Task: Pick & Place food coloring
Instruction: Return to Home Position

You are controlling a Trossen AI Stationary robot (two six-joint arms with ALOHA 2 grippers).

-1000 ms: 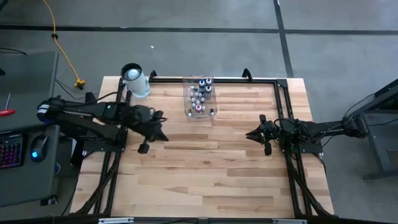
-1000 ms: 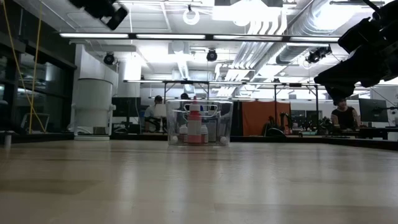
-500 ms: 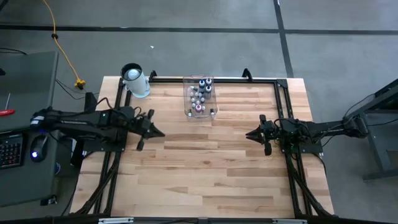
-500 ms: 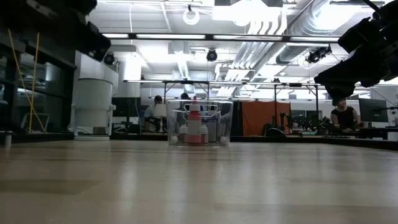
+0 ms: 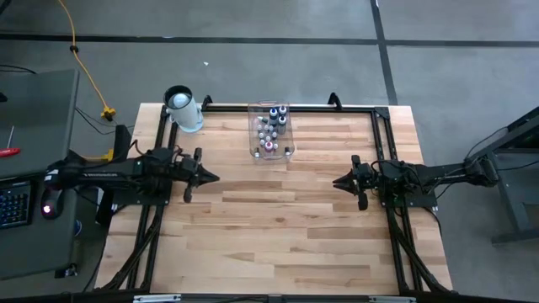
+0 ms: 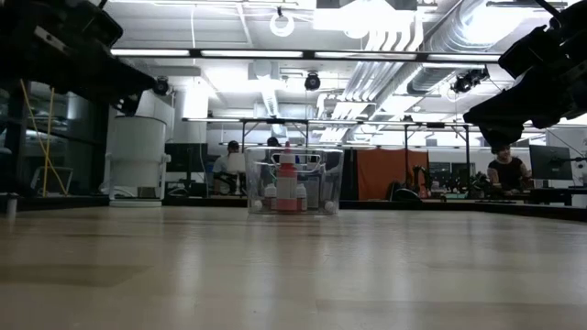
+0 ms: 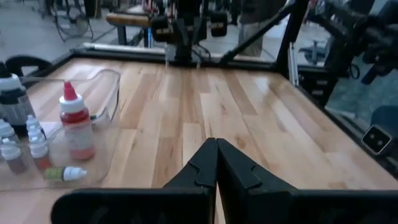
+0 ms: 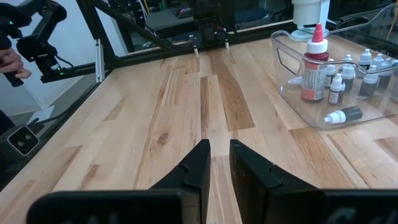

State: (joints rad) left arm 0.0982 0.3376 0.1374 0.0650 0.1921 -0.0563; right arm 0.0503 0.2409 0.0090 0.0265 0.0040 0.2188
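Pulled back from bin (image 5: 251,126) of food coloring (image 5: 269,130), left gripper (image 5: 206,177) closed empty, right gripper (image 5: 337,182) slightly parted, empty: placing apparently done.

Well above the wooden worktop (image 8: 168,106), right gripper (image 8: 219,146) with jaws parted by a narrow gap. Farther along, clear plastic bin (image 8: 287,87) holding the food coloring bottles (image 8: 348,78): tall red one (image 8: 313,74) upright near the wall, small white-capped ones upright behind it, one grey bottle (image 8: 343,115) lying flat. Beyond the bin, white cylinder (image 8: 309,14). Off the worktop, at the frame edge, person's hand (image 8: 9,59).
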